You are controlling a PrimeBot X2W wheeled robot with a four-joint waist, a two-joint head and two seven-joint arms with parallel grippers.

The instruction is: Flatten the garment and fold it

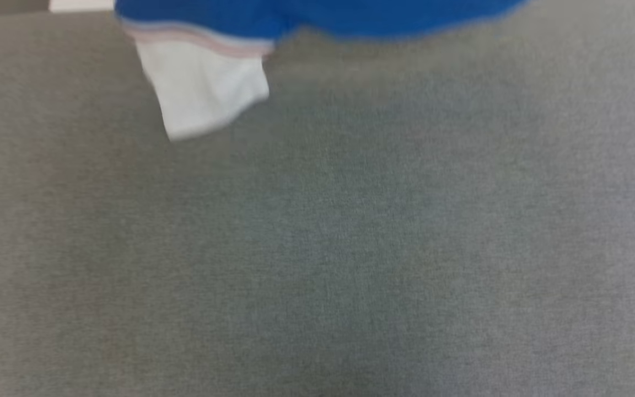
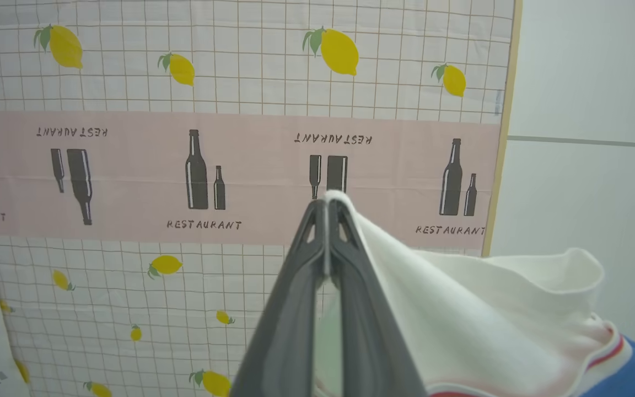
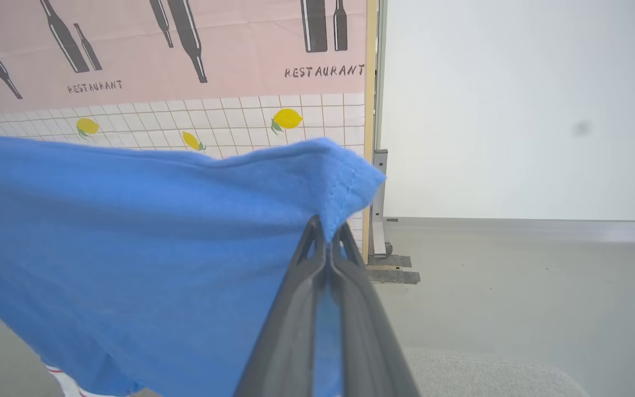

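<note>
The left gripper [image 2: 326, 205] is clamping, fingers pressed together, on the edge of a white sleeve [image 2: 461, 309], which is draping away toward four o'clock in the left wrist view, its red-striped trim running out at five o'clock. The right gripper [image 3: 326, 234] is pinching shut on a stitched blue corner [image 3: 345, 176] of the garment [image 3: 130, 248], whose cloth is spreading toward nine o'clock in the right wrist view. In the head view the garment is hanging blurred at twelve o'clock, with a dangling sleeve [image 1: 202, 82] at eleven o'clock over the grey table [image 1: 317, 248]; whether it is touching the surface cannot be told. The risks, as I judge them: both grips are biting only thin edges, so a tug could be pulling the fabric free. The two held points are unlike, a sleeve and a body corner, so the shirt is probably hanging skewed and may land creased. And the loose sleeve could be tucking under the body on lowering, spoiling the flattening.
</note>
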